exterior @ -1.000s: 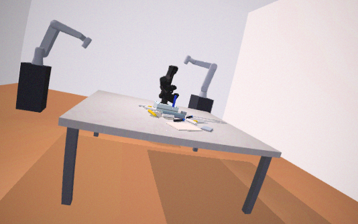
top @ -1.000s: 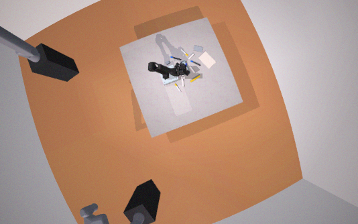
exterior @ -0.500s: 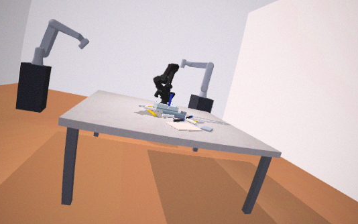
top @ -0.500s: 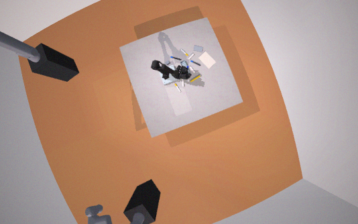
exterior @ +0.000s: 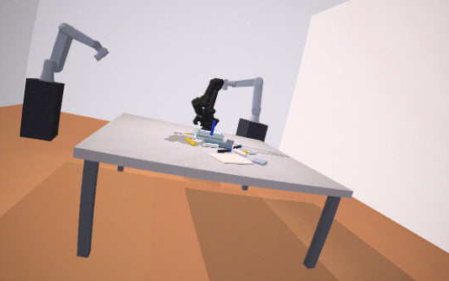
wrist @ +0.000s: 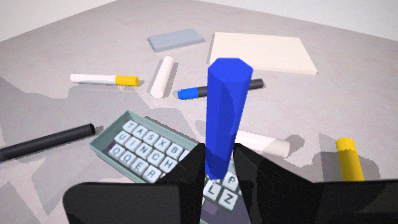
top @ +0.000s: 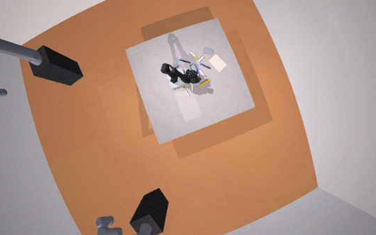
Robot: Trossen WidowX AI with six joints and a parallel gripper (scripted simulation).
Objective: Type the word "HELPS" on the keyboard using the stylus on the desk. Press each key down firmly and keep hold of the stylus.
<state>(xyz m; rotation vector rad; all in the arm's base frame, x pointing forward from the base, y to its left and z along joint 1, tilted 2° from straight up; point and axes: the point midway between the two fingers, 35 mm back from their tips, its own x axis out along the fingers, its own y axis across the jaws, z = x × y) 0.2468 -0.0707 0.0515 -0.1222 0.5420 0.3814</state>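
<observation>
My gripper [wrist: 218,149] is shut on the blue stylus [wrist: 227,100] [exterior: 213,127], which stands nearly upright between the fingertips. The teal keyboard [wrist: 104,134] with white letter keys lies under and to the left of the fingers in the wrist view. The lower end of the stylus shows close to the L key [wrist: 212,190] and the P key [wrist: 230,180]; whether it touches a key cannot be told. The T, A, S, X, B, U, I, N, C, H, E, R and Z keys are readable. The fingers hide several middle and lower keys.
Around the keyboard lie a black pen [wrist: 47,142], a white marker with yellow end [wrist: 100,79], white sticks [wrist: 162,77] [wrist: 265,144], a blue-ended black pen [wrist: 189,93] and a yellow stick [wrist: 350,159]. Farther back are a cream pad [wrist: 265,52] and a grey-blue block [wrist: 176,39].
</observation>
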